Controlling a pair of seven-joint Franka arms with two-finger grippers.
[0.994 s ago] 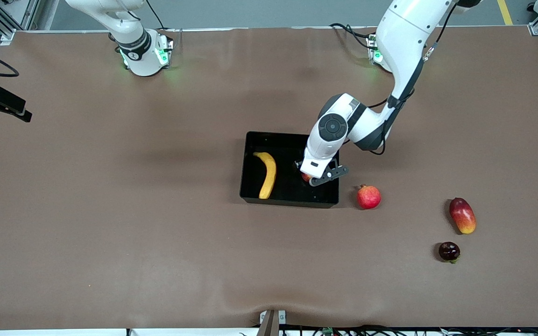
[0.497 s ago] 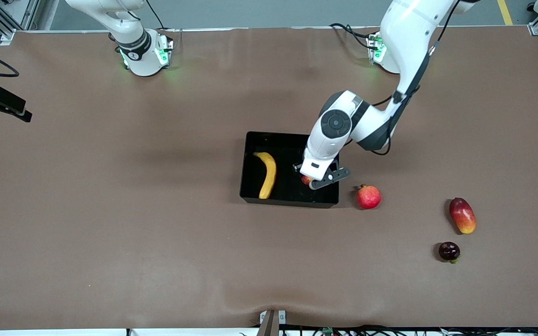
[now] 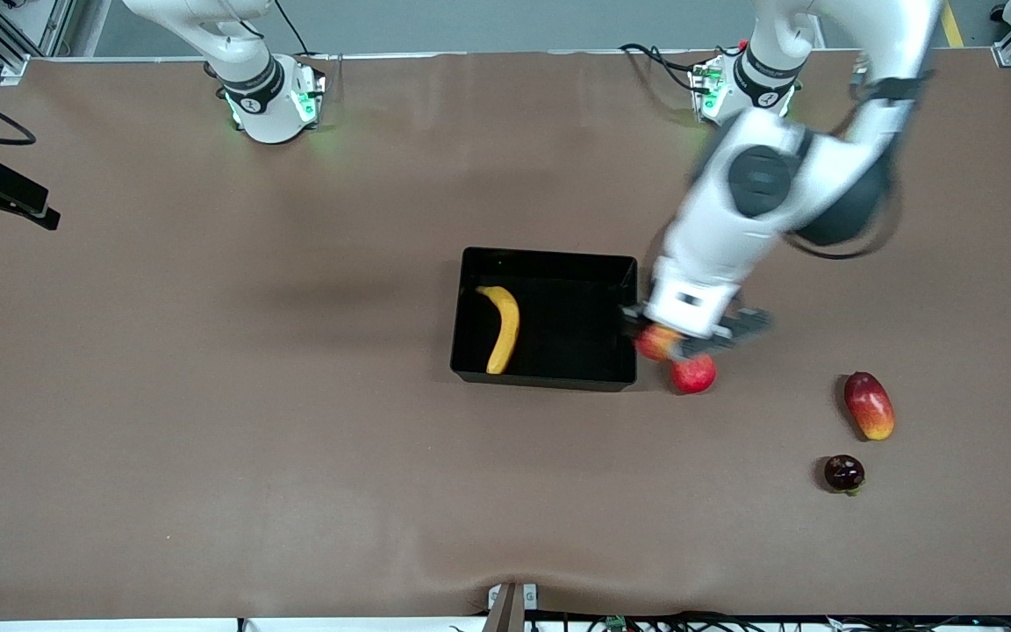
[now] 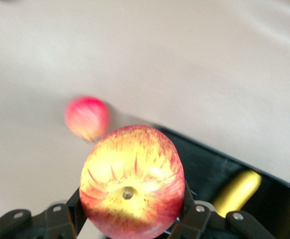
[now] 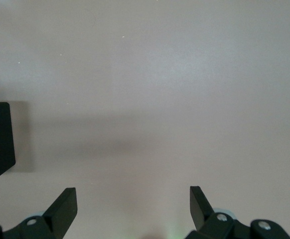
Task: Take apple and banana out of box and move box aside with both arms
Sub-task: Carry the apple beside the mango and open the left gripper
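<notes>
Starting nearest the front camera, you see a small dark purple fruit (image 3: 844, 472) toward the left arm's end of the table, and just farther back an oval red-to-yellow mango (image 3: 870, 405). Next comes the plain red pomegranate (image 3: 694, 375), resting on the brown table (image 3: 207, 395) just beside the black tray (image 3: 544, 381). Your banana (image 3: 501, 327) lies inside that tray, along the wall toward the right arm's end; the rest of the tray floor shows bare.

Your left gripper (image 3: 690, 341) hangs over the tray's wall at the left arm's end and the pomegranate beside it, its fingers (image 4: 192, 221) pinching the red-and-yellow streaked apple (image 3: 656, 341). The left wrist view shows that apple (image 4: 132, 182) clamped from both sides, stem end facing the camera, with the pomegranate (image 4: 86, 117) and a tray corner (image 4: 264, 191) below it.

Your right gripper (image 5: 133, 206) waits with fingers spread over bare table, a tray corner (image 5: 0, 139) showing in its wrist view. No readable writing shows on anything.
</notes>
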